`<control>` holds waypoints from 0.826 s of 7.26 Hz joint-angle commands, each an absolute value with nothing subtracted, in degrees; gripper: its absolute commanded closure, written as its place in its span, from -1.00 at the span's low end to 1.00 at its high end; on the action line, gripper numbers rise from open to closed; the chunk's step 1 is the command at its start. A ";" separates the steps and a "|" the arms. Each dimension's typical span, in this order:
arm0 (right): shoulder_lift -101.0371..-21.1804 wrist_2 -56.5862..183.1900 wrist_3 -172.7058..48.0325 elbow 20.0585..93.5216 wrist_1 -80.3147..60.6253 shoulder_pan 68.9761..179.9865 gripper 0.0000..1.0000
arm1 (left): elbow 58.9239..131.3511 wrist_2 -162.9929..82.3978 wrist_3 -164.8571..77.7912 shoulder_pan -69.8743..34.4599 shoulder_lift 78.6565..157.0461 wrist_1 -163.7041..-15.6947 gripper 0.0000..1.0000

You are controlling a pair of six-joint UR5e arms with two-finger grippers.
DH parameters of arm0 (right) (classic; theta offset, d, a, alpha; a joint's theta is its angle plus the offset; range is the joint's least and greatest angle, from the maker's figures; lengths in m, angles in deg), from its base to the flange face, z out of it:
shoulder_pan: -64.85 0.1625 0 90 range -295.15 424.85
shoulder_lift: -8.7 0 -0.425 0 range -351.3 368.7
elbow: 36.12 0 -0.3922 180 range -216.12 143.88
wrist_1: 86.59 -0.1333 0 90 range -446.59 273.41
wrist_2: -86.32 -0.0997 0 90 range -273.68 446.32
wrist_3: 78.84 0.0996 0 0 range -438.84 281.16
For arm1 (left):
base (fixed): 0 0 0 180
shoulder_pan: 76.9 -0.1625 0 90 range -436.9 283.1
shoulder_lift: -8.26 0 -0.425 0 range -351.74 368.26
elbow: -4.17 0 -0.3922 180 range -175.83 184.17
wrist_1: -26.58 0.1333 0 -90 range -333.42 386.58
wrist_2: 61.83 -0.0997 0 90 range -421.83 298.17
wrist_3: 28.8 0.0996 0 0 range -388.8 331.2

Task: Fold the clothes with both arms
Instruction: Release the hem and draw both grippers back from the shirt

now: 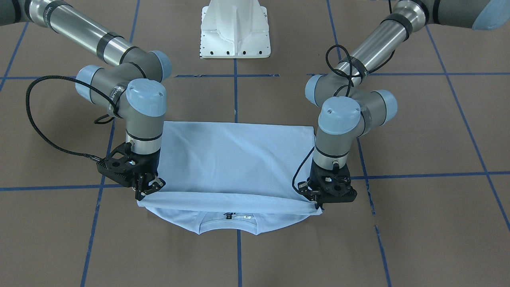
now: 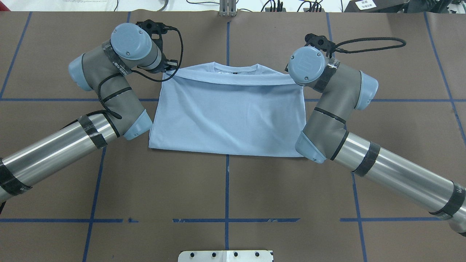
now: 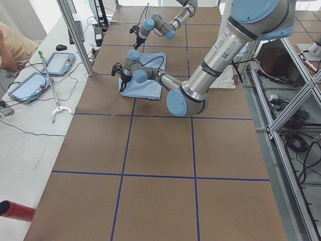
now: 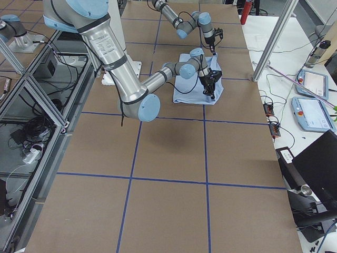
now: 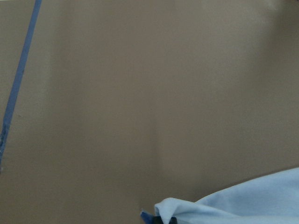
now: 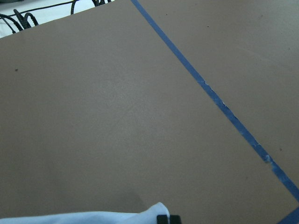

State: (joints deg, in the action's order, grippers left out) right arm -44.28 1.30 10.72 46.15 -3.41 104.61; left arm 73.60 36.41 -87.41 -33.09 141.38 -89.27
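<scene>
The light blue T-shirt (image 1: 235, 159) lies flat on the brown table, folded so its lower half covers the chest. Its collar (image 1: 229, 224) with the dark label sticks out beyond the folded edge. My left gripper (image 1: 318, 204) pinches one corner of that top layer, shut on the fabric. My right gripper (image 1: 144, 193) holds the opposite corner, also shut on fabric. From overhead, the T-shirt (image 2: 227, 116) spans the gap between both wrists, which hide the fingers. Each wrist view shows a bit of T-shirt (image 5: 247, 200) (image 6: 93, 218) at its bottom edge.
The white pedestal base (image 1: 235, 30) stands behind the shirt on the robot's side. Blue tape lines (image 1: 430, 174) grid the brown table top. Beyond the table's far edge, tablets (image 3: 62, 63) and cables lie on a white bench, with a person's sleeve (image 3: 12, 45) there.
</scene>
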 commanded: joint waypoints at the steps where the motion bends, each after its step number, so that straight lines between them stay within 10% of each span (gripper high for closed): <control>1: -43.34 0.99 9.50 46.58 -3.53 104.66 -1.00 | 74.47 36.43 -83.33 -33.40 140.10 -91.96 -0.99; 6: -45.86 -7.70 -0.95 51.05 -7.40 108.26 -1.00 | 93.30 38.98 -80.30 -34.00 126.27 -92.87 -1.00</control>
State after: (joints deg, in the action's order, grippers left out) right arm -44.40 -5.58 1.47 48.97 -6.91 107.44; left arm 86.16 38.69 -79.98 -33.40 132.00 -92.86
